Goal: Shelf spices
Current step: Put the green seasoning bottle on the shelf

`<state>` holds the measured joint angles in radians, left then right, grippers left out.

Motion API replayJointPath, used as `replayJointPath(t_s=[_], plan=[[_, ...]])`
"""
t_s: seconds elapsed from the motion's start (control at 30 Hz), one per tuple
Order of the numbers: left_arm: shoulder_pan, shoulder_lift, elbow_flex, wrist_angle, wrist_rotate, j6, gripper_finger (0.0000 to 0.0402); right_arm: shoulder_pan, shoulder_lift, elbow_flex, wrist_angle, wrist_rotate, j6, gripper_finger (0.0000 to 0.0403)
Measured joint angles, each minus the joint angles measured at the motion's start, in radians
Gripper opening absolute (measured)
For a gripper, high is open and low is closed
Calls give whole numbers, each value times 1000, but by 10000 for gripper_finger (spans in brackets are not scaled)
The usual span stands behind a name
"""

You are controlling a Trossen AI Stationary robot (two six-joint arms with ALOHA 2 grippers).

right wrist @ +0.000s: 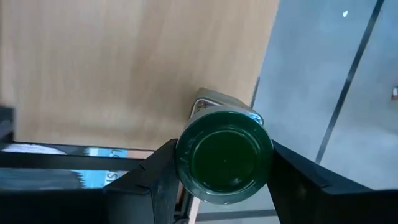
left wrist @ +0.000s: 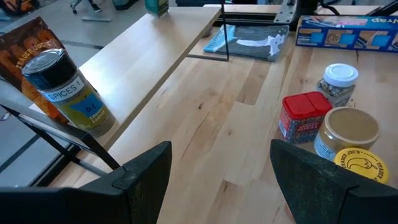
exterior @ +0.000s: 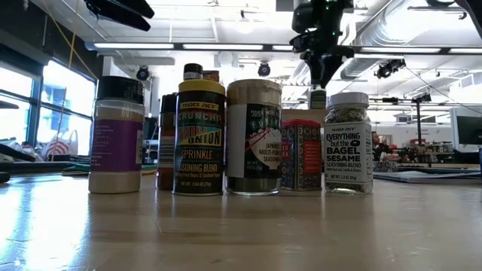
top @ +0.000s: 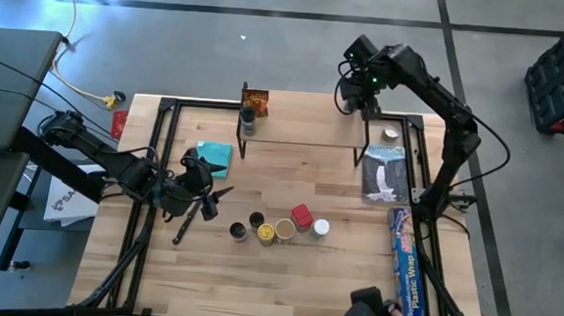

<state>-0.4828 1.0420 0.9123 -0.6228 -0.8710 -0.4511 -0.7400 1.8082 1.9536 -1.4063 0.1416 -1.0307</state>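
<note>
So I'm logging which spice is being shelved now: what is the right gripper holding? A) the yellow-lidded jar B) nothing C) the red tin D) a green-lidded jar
D: the right wrist view shows the right gripper with a finger on either side of the green-lidded jar, over the shelf at its end; the red tin stands on the table.

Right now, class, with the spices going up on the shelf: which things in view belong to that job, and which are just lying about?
Belong to the job:
- shelf
- green-lidded jar in the right tool
- jar and orange-brown packet on the shelf
- jars and red tin on the table

Lying about:
- plastic wrap box
- teal cloth
</note>
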Motion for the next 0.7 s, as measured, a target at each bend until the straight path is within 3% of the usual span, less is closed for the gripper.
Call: replayJointPath(t_s=[0.27, 0.7], plan=[[0, 0, 0, 0, 4, 0, 266, 0, -32, -6, 4, 2, -18, 206], [0, 0, 0, 20, 24, -6, 266, -20, -34, -6, -5, -104, 11, 204]])
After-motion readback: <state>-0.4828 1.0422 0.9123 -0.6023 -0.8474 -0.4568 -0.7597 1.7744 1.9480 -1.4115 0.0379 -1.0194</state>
